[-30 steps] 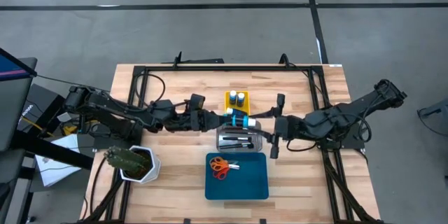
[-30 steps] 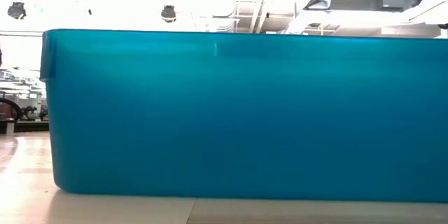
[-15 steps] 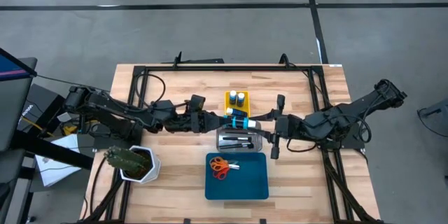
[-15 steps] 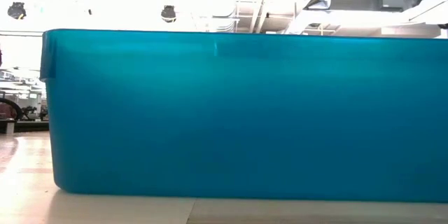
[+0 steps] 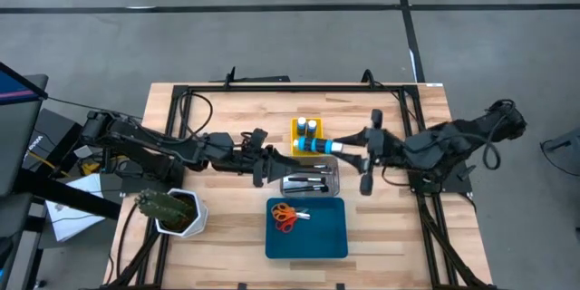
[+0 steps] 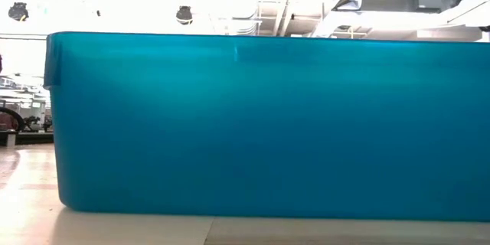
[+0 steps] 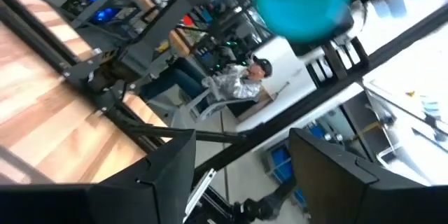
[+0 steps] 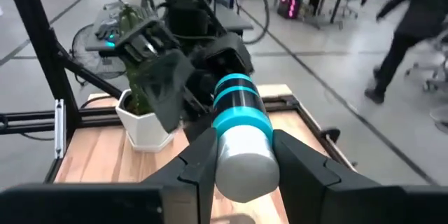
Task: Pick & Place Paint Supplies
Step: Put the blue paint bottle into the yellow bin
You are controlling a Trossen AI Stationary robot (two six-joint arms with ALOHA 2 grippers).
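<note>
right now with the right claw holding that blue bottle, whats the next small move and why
Probably carry the blue bottle a little toward the yellow tray and lower it in. The right claw grips it lying sideways just beside that tray, where two similar bottles already stand. The left claw looks open and apart from the bottle, so only the right arm need move.
</note>
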